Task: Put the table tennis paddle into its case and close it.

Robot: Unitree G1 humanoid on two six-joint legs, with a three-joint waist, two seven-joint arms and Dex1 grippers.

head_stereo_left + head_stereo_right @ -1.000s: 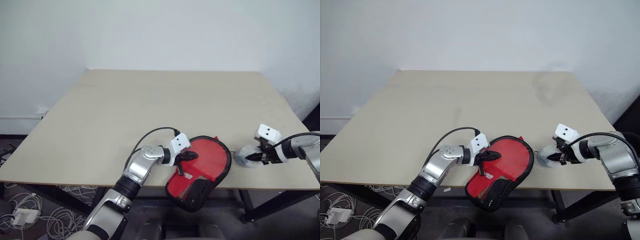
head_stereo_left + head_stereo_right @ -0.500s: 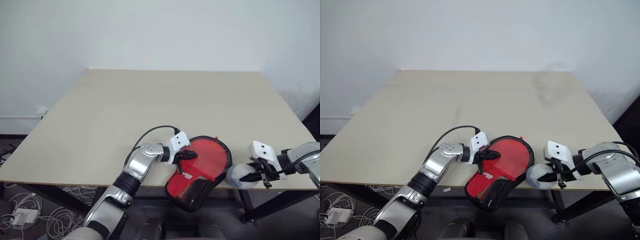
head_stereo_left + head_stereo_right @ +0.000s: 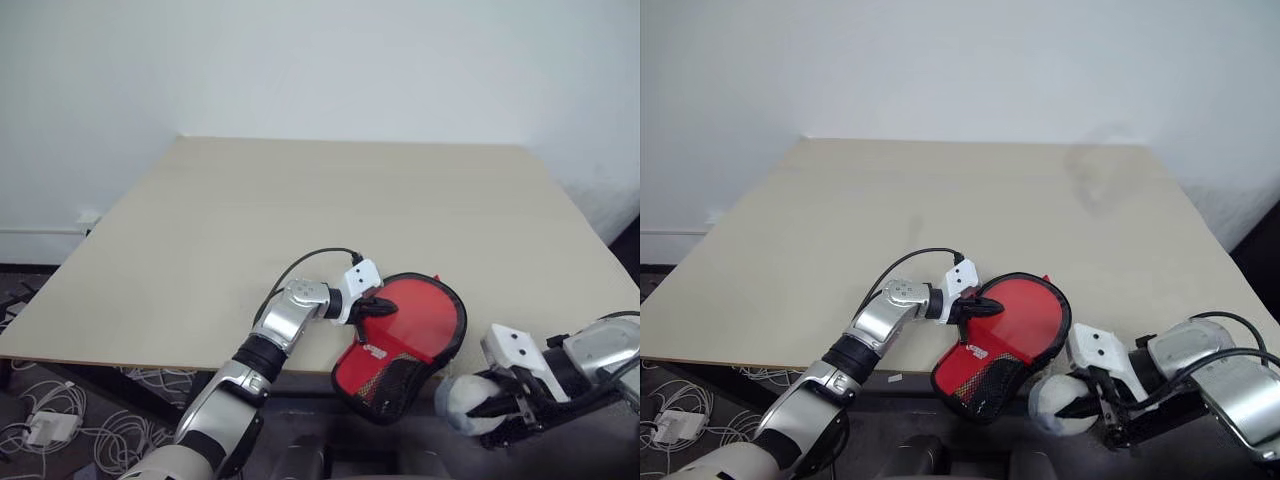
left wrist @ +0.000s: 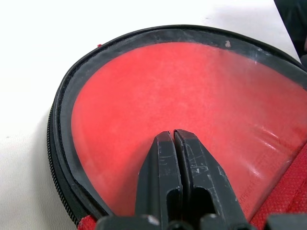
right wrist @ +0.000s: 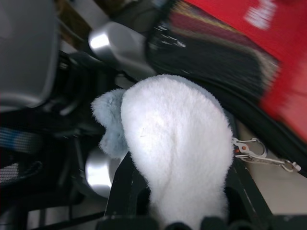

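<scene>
Red behind clear plastic, the case [image 3: 405,335] lies at the near edge of the tabletop [image 3: 330,220], its round end on the beige surface and its black mesh lower part hanging out past the rim toward me. From my seat at the controls I see a black zipped border running round the red window, a small white logo above the mesh, and a little metal clip on a short chain by its edge in the right wrist view. My left pincer [image 3: 381,307] is pressed fully closed, both black fingers [image 4: 192,167] together with no gap, their tips resting on the see-through front of the case near its left border; nothing sits between them. The table tennis paddle I cannot make out as a separate thing: the red seen through the window may be its face, but I cannot tell from these views, and no handle shows. My right pincer [image 3: 1085,408] hangs off the tabletop, below and right of the case's mesh end, gripping a soft white plush ball [image 3: 1058,405] with a pale blue-grey tuft on one side; its fingers stand on either side of the fluff. Loose white cables [image 3: 45,430] lie on the floor under the tabletop's left side.
</scene>
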